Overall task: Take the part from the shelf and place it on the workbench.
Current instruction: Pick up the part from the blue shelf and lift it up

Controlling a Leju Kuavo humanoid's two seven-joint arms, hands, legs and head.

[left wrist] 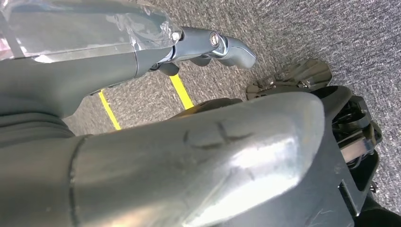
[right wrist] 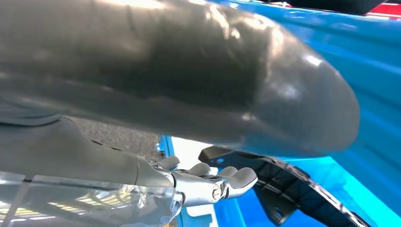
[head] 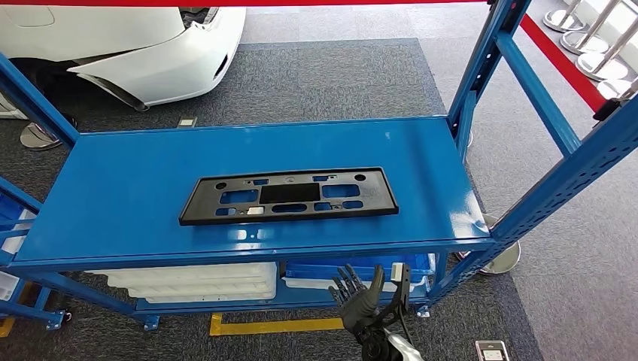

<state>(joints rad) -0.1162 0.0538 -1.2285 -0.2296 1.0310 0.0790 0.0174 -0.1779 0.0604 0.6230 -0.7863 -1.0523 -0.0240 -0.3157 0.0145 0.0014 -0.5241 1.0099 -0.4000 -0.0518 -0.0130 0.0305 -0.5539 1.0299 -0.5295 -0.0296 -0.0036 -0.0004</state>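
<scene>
While the left hand (left wrist: 208, 47) hangs over grey carpet (left wrist: 302, 33) with fingers open, holding nothing, the black part (head: 289, 195) lies flat mid-shelf (head: 113, 180). Below the shelf's front edge, the right hand (head: 360, 295) is raised with fingers spread, holding nothing.

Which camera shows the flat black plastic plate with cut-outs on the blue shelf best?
The head view: the whole flat black plastic plate with cut-outs lies flat on the blue metal shelf, unobstructed. The right wrist view catches just one edge, partly hidden. The left wrist view faces the floor.
</scene>
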